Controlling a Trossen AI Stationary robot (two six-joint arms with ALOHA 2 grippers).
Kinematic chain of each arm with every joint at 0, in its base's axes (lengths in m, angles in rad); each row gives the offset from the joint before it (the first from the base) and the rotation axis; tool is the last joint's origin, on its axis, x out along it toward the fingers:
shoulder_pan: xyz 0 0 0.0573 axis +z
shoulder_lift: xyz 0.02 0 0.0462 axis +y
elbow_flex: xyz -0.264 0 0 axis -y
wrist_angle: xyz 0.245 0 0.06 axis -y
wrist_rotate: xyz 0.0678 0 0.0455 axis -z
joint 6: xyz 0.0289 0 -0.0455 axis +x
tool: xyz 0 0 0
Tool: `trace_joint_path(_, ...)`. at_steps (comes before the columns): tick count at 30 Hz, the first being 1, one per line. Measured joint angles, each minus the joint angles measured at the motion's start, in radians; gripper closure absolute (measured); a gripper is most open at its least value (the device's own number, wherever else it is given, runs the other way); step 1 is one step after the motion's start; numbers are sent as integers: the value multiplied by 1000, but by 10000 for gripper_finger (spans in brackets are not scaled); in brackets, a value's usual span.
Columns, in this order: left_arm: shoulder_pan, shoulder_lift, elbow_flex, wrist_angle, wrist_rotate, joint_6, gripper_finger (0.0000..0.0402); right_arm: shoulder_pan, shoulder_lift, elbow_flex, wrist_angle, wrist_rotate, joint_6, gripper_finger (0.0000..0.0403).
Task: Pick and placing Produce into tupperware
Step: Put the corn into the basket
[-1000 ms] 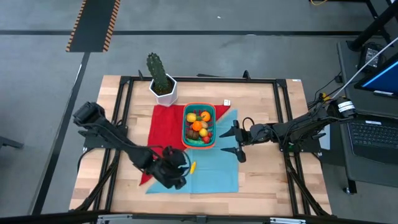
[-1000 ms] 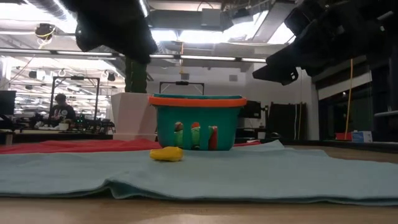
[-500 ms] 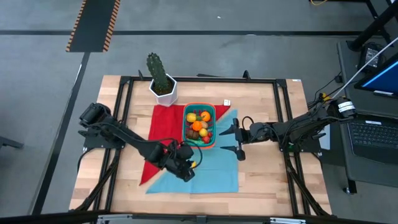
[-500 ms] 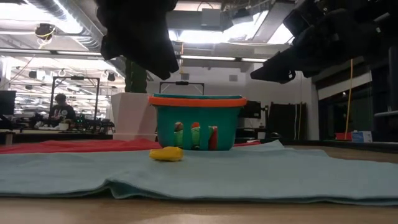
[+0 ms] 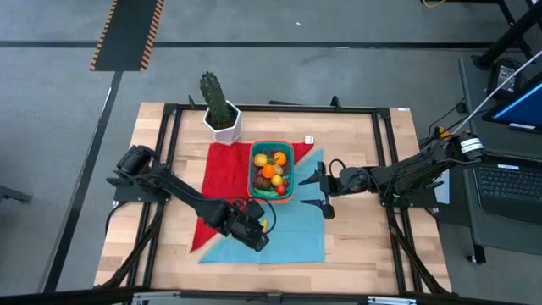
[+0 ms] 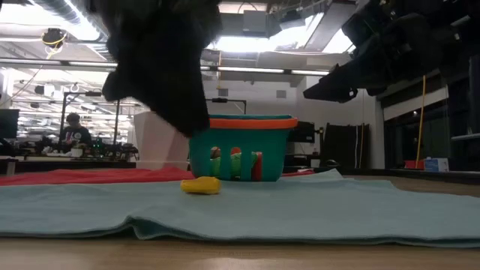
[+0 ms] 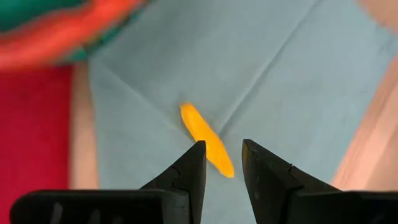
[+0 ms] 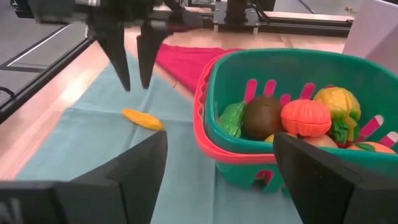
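Observation:
The tupperware (image 5: 251, 169), teal with an orange-red rim (image 8: 205, 118), stands on the cloths at the table's middle and holds several toy produce pieces (image 8: 305, 117). One long yellow produce piece (image 7: 206, 140) lies flat on the light-blue cloth, near side of the tupperware (image 5: 264, 225). My left gripper (image 7: 222, 146) hangs just above that piece, slanting down, its fingers a small gap apart, one on either side of the piece's near end and clear of it (image 8: 134, 86). My right gripper (image 5: 312, 190) waits open, raised, right of the tupperware.
A cactus in a white pot (image 5: 220, 110) stands at the far left of the cloths. A red cloth (image 5: 222, 174) and a light-blue cloth (image 5: 292, 233) cover the table's middle. A dark metal frame (image 5: 165, 152) rims the wooden table. A person (image 6: 73, 127) sits far behind.
My left gripper has moved toward the table's right edge and down, over the yellow piece, rolling its wrist as it went. Its finger gap looks the same. The yellow piece and the tupperware have stayed where they were.

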Motion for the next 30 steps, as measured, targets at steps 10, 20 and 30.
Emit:
trace_joint_path(10, 2, 69, 0, 122, 100, 26, 305, 0, 0, 0, -7, 0, 4, 111)
trace_joint_path(20, 12, 69, 0, 112, 89, 2, 305, 0, 0, 0, -10, 0, 22, 111)
trace_joint_path(30, 20, 92, -1, 106, 91, -4, 305, 0, 0, 0, -17, 0, 22, 111)
